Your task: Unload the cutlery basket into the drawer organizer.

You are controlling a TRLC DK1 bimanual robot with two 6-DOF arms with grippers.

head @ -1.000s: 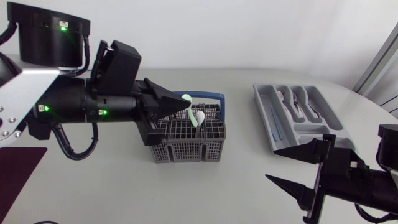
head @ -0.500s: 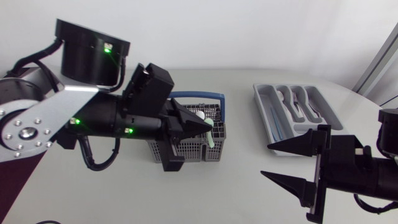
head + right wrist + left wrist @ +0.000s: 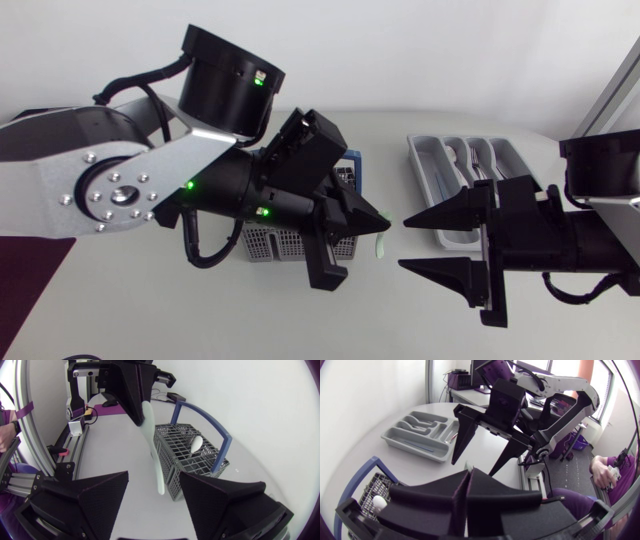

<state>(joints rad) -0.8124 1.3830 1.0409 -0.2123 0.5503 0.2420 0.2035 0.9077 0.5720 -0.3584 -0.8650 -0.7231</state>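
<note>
Arms met near the middle of the head view. The left arm (image 3: 120, 185) extended from the left edge across the cutlery basket (image 3: 272, 244), its silver link slanting down to the black wrist. It hid most of the basket. Only the grey grid at lower centre and a bit of the blue handle (image 3: 351, 156) showed. The left gripper (image 3: 377, 222) pointed right, just past the basket's right side. Its two fingers were pressed together on the top of a pale green utensil (image 3: 381, 244), which hung down from the tips. What kind of utensil it was could not be told.

The right arm (image 3: 590, 240) extended from the right edge, level over the counter (image 3: 200, 320), in front of the drawer organizer (image 3: 416, 152) at upper right. The right gripper (image 3: 403, 243) pointed left with its fingers spread wide, nearly tip to tip with the left gripper.

In the right wrist view the utensil (image 3: 152, 445) dangled from the left gripper (image 3: 139, 416). Its lower end hung between the tips of the open right gripper (image 3: 153, 474), touching neither finger. Beyond it stood the basket (image 3: 192, 467) with a white spoon (image 3: 196, 444) inside. In the left wrist view the organizer (image 3: 395, 440) lay beyond the right gripper (image 3: 473, 467), with cutlery in some compartments.
</note>
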